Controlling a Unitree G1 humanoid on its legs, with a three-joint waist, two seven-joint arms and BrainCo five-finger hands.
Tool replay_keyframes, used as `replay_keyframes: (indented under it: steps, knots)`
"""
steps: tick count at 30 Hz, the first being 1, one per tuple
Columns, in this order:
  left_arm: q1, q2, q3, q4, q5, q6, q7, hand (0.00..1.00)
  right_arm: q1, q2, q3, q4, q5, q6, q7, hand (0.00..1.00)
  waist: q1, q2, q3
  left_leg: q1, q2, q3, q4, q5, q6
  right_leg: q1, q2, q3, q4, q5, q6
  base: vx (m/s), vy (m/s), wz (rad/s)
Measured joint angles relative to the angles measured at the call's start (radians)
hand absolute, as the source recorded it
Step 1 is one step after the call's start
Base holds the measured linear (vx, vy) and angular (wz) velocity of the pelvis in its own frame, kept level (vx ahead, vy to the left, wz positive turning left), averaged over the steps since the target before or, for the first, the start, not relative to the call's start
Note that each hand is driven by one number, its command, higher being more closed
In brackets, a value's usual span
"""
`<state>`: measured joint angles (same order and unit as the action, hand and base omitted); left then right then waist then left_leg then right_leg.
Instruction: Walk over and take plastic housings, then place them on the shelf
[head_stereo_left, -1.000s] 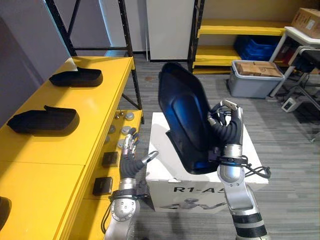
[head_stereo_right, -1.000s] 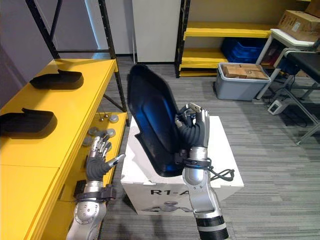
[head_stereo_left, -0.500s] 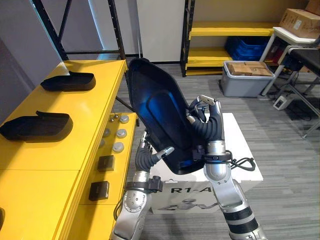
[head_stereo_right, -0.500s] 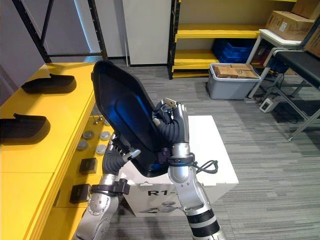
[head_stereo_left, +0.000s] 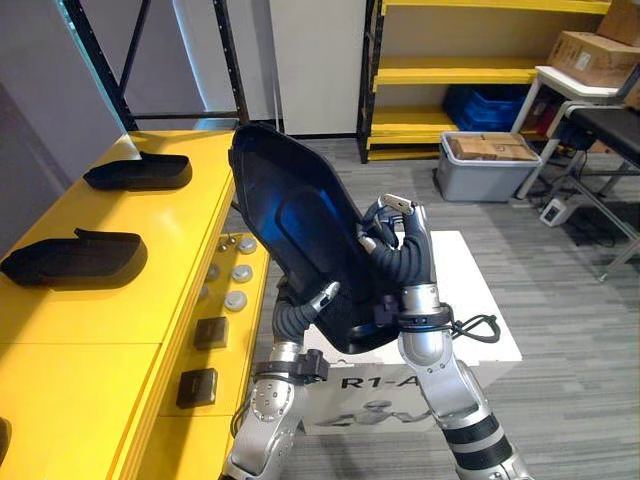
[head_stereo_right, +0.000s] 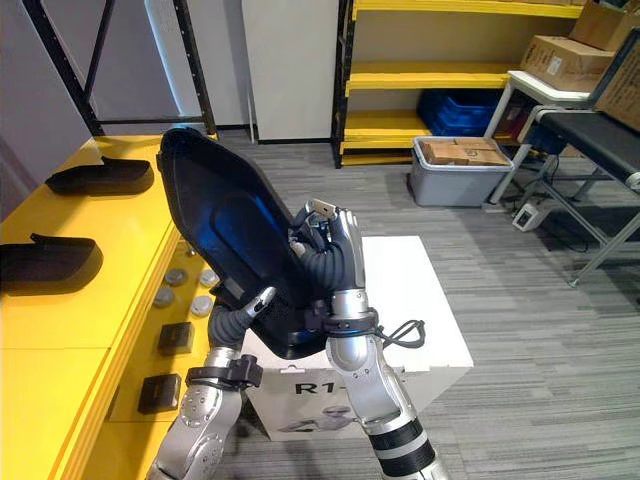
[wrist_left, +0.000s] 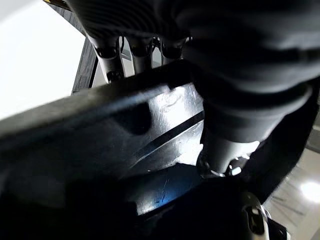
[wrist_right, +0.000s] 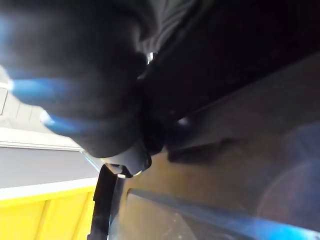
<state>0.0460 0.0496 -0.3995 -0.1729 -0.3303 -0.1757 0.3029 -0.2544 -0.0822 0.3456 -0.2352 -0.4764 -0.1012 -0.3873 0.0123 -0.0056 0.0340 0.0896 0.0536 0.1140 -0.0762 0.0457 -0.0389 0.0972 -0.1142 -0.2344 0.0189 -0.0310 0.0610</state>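
Black plastic housing (head_stereo_left: 300, 230) up on end, tilted, over white box (head_stereo_left: 475, 320). Right hand (head_stereo_left: 400, 245) curled round its edge above box. Left hand (head_stereo_left: 300, 312) low on opposite edge, thumb on inner face. Two more housings (head_stereo_left: 75, 258) flat on yellow shelf (head_stereo_left: 150, 300), left of box.

Left wrist view: fingers (wrist_left: 111, 55) behind housing rim, thumb in front, pinching it.

Right wrist view: housing right against hand, grip itself too dark to read.

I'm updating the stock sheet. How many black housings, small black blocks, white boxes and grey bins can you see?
Black housings: 3 (one housing held by the left hand and right hand, two on the yellow shelf)
Small black blocks: 2
White boxes: 1
Grey bins: 1
Total: 7
A dark sliver at the shelf's near corner is too cut off to count.
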Motion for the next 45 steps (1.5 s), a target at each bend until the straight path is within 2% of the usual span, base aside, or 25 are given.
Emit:
replay_keyframes:
  steps: [6,9,14,18,20,21,23,29,33,38,42,45]
  knots:
    - [-0.014,0.0,0.016,0.016,0.004,0.004,0.018,1.0,0.001,-0.003,0.011,0.005,0.039,-0.004,0.007,0.0,-0.001,0.0,-0.001,0.0,0.0,0.0,0.0,0.0,0.0,0.001,0.0,0.0,-0.001,0.001,0.0,0.0,0.0,0.0]
    - [-0.013,0.004,0.037,0.016,0.027,0.012,0.015,1.0,0.01,-0.038,0.001,0.005,0.088,-0.029,0.041,0.0,0.0,-0.001,-0.002,0.001,0.0,-0.001,0.0,0.001,0.001,0.003,0.0,-0.001,-0.001,0.001,0.0,0.0,0.0,0.0]
    - [-0.01,0.003,0.068,0.014,0.1,0.028,-0.039,1.0,0.044,-0.099,-0.075,-0.048,0.196,-0.073,0.125,0.0,0.001,-0.001,-0.002,0.004,-0.001,-0.005,-0.006,0.003,0.004,0.005,0.0,-0.004,0.0,0.001,0.0,0.0,0.0,0.0]
    - [0.004,0.003,0.107,-0.005,0.138,0.031,-0.082,1.0,0.061,-0.158,-0.21,-0.139,0.302,-0.113,0.171,0.0,-0.01,-0.002,-0.001,0.007,-0.001,0.001,-0.01,0.003,0.004,0.004,0.0,0.0,0.0,0.001,0.0,0.0,0.0,-0.03]
    - [0.032,-0.001,0.157,-0.013,0.139,0.029,-0.098,1.0,0.06,-0.171,-0.345,-0.178,0.36,-0.127,0.171,0.0,-0.02,-0.003,0.0,0.007,-0.001,0.002,-0.01,0.003,0.004,0.004,0.0,0.002,-0.001,0.001,0.0,0.0,0.0,-0.02]
    - [0.06,0.001,0.202,-0.013,0.139,0.03,-0.099,1.0,0.06,-0.19,-0.467,-0.189,0.415,-0.147,0.168,0.0,-0.024,-0.003,0.0,0.006,0.0,0.004,-0.01,0.003,0.004,0.0,0.0,0.004,-0.001,0.001,0.0,0.0,0.0,-0.04]
    - [0.091,0.002,0.252,-0.013,0.139,0.03,-0.099,1.0,0.062,-0.209,-0.572,-0.189,0.464,-0.16,0.16,0.0,-0.035,-0.003,0.0,0.002,0.001,0.008,-0.01,0.003,0.004,-0.006,0.001,0.006,0.0,0.001,0.001,0.0,0.0,-0.06]
    - [0.151,-0.004,0.315,-0.044,0.156,0.029,-0.104,1.0,0.196,-0.222,-0.791,-0.169,0.551,-0.195,0.151,0.0,-0.047,-0.003,0.0,-0.002,0.003,0.021,-0.01,-0.001,0.001,-0.017,0.003,0.02,0.0,0.002,0.001,-0.01,0.008,-0.07]
    - [0.198,-0.012,0.354,-0.068,0.16,0.024,-0.115,1.0,0.331,-0.198,-0.876,0.006,0.553,-0.192,0.148,0.0,-0.063,-0.003,-0.001,-0.016,0.006,0.025,-0.01,-0.002,0.0,-0.034,0.006,0.026,0.001,0.002,0.002,-0.01,0.007,-0.03]
    - [0.267,-0.035,0.401,-0.094,0.168,0.023,-0.119,1.0,0.491,-0.101,-0.882,0.327,0.546,-0.125,0.172,0.0,-0.07,-0.002,-0.001,-0.019,0.011,0.026,-0.009,-0.008,-0.005,-0.034,0.011,0.027,-0.006,0.002,0.002,0.0,0.0,0.0]
    - [0.302,-0.039,0.402,-0.102,0.168,0.022,-0.149,1.0,0.552,-0.036,-0.826,0.552,0.545,-0.072,0.232,0.0,-0.07,0.001,-0.002,-0.017,0.017,0.037,-0.006,-0.015,-0.004,-0.034,0.013,0.036,-0.004,0.002,0.003,-0.02,0.011,-0.07]
    - [0.322,-0.04,0.381,-0.116,0.17,0.022,-0.157,1.0,0.576,-0.004,-0.757,0.666,0.551,-0.066,0.272,0.0,-0.064,0.003,-0.003,-0.011,0.019,0.049,0.003,-0.025,-0.004,-0.033,0.01,0.047,0.008,-0.005,0.011,-0.03,0.017,-0.11]
